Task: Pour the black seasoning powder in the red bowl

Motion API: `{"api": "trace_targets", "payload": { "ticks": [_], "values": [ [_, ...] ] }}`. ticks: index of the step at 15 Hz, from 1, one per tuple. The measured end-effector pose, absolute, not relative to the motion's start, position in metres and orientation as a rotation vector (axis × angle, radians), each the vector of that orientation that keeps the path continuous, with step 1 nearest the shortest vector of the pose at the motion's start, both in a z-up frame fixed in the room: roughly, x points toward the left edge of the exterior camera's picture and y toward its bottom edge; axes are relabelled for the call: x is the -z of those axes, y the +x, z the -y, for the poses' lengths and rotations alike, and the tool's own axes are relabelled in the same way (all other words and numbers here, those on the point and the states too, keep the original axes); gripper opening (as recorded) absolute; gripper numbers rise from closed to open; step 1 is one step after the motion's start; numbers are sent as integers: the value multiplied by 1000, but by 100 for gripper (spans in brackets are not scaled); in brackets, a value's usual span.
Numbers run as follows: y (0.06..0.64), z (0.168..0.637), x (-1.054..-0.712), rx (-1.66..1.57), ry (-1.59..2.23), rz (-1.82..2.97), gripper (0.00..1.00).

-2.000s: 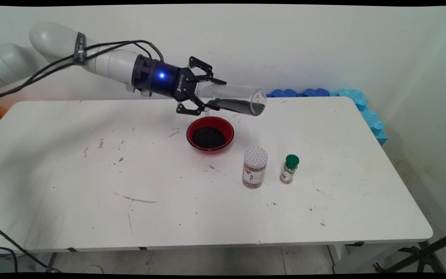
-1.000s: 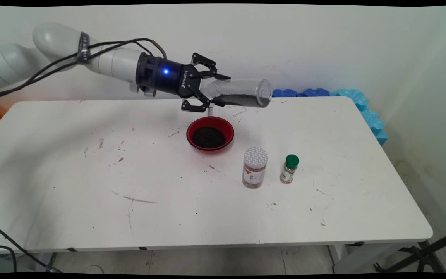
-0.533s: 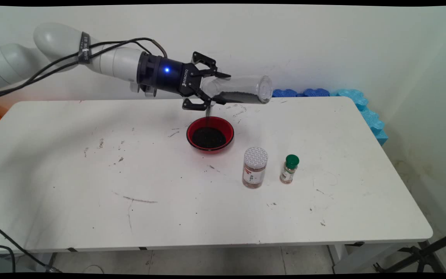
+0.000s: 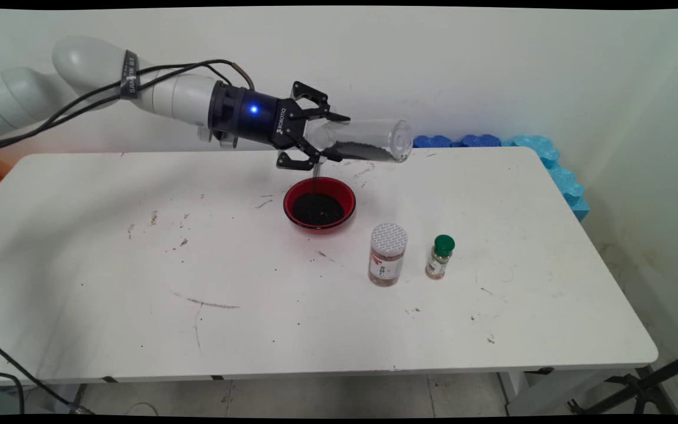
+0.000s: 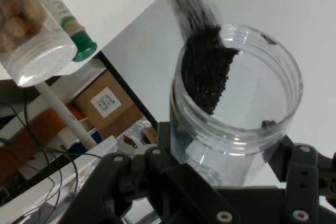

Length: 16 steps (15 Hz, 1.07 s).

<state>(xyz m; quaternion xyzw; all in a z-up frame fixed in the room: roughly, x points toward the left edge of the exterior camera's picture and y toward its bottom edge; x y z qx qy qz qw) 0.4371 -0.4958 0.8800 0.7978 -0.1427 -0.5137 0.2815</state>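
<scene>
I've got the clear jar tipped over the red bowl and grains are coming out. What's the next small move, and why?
Probably ease the tilt back over the red bowl, base end down, to stop the pour. The tool grips the clear jar near its mouth, lying almost level. A thin dark stream drops into the bowl, and black grains remain in the jar, so more would keep coming at this tilt.
</scene>
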Motion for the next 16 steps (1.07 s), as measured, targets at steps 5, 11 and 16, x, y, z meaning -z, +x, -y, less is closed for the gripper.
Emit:
{"api": "trace_targets", "payload": {
  "ticks": [5,11,16],
  "values": [
    [438,497,-877,1346,2134,443,0],
    [442,502,-875,1224,2077,651,0],
    [445,509,-876,1097,2005,819,0]
  ]
}}
